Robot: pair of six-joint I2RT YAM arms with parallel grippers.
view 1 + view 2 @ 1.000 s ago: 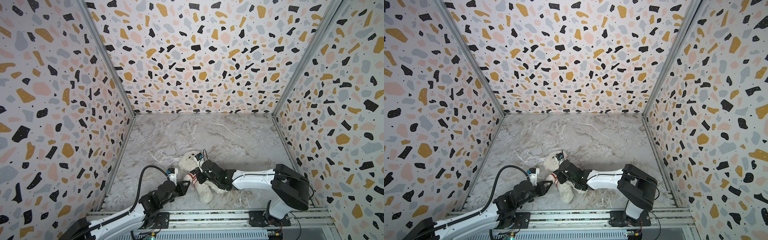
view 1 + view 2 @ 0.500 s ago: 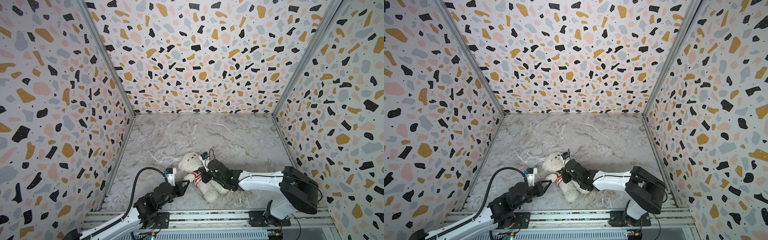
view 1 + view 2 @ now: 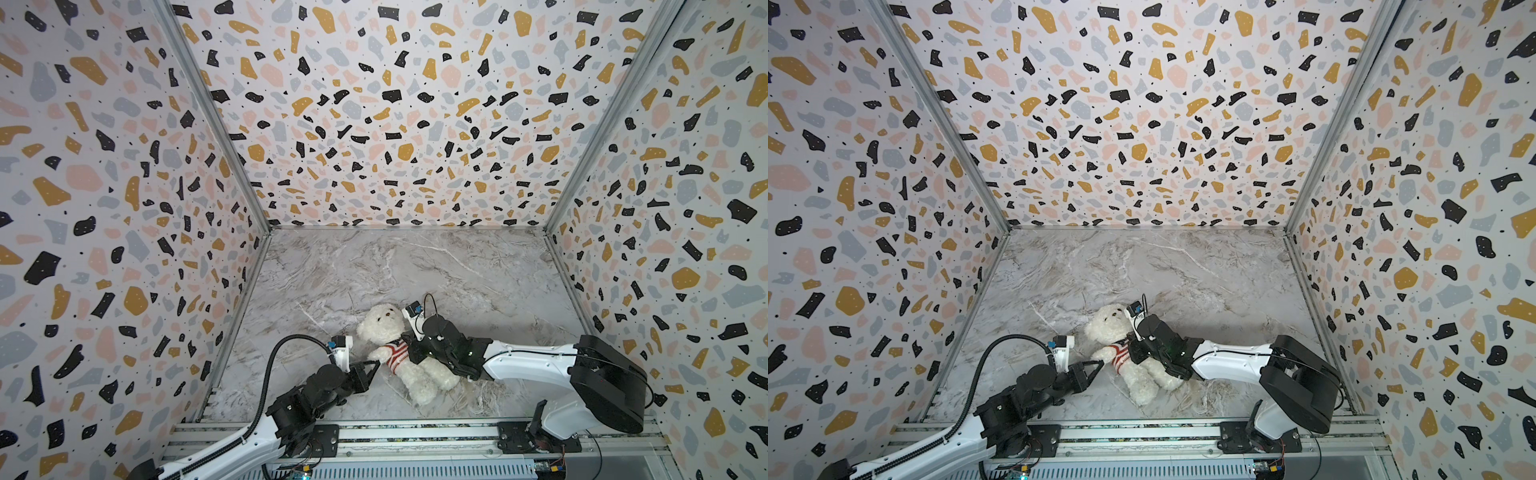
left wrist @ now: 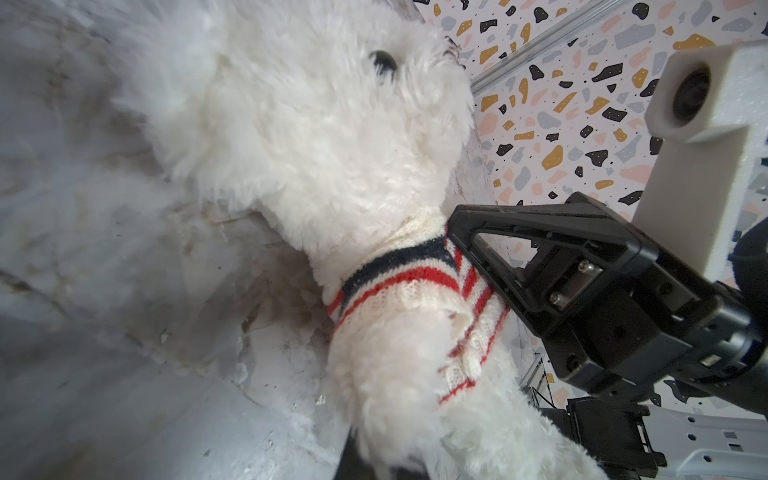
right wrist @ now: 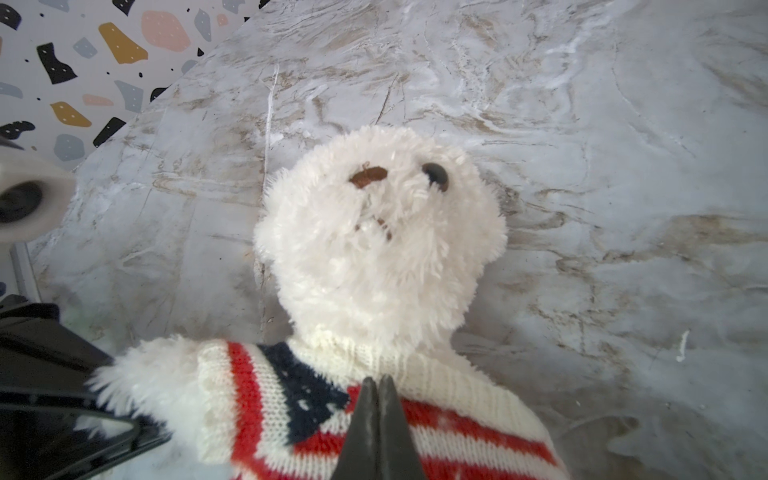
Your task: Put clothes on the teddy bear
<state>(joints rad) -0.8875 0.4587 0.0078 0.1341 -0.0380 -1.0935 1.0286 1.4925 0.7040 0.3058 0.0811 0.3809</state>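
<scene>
The teddy bear lies on its back on the marble floor, near the front, wearing a red, white and navy knitted sweater over chest and one arm. My right gripper is shut, its tips pressed on the sweater just below the collar; no fabric shows between them. My left gripper is shut beside the bear's outstretched paw. In the left wrist view that fluffy arm hides its tips, so I cannot tell whether it pinches fur.
Terrazzo-patterned walls close in the marble floor on three sides. An aluminium rail carrying both arm bases runs along the front edge. The right arm's white link lies low across the floor beside the bear's legs.
The right gripper's jaws have closed on the bear's chest. The right arm's elbow has swung to the right, and the bear has shifted slightly that way. The left gripper stays at the paw.
</scene>
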